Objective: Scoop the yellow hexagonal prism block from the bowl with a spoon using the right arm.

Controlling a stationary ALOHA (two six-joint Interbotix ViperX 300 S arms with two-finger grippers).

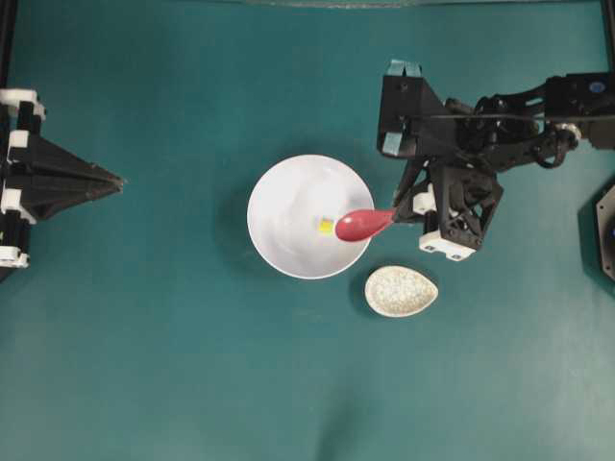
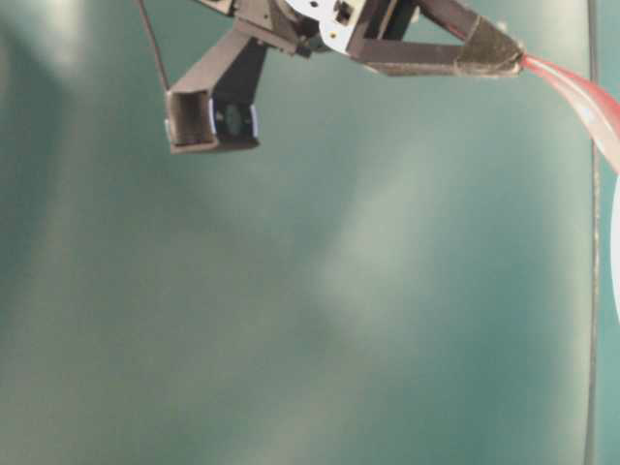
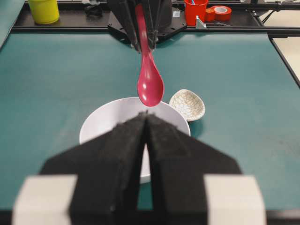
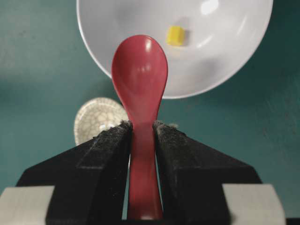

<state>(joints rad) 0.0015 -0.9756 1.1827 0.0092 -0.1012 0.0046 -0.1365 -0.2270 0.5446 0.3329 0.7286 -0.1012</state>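
The white bowl [image 1: 288, 192] [image 4: 225, 51] [image 3: 101, 124] sits mid-table with the small yellow hexagonal prism block [image 1: 326, 227] [image 4: 175, 35] lying inside it. My right gripper [image 1: 398, 213] [image 4: 141, 125] is shut on the handle of the pink-red spoon [image 1: 363, 224] [image 4: 139, 75] [image 3: 149, 82] [image 2: 591, 97]. The spoon's scoop hangs over the bowl's right rim, just right of the block and apart from it. My left gripper [image 1: 117, 180] [image 3: 146, 115] rests at the far left, shut and holding nothing.
A speckled cream teardrop dish [image 1: 401, 290] [image 4: 96, 119] [image 3: 187, 104] lies just right of and below the bowl. In the left wrist view a yellow cup [image 3: 43, 10], a red cup [image 3: 195, 10] and a tape roll [image 3: 220, 11] stand on the far frame.
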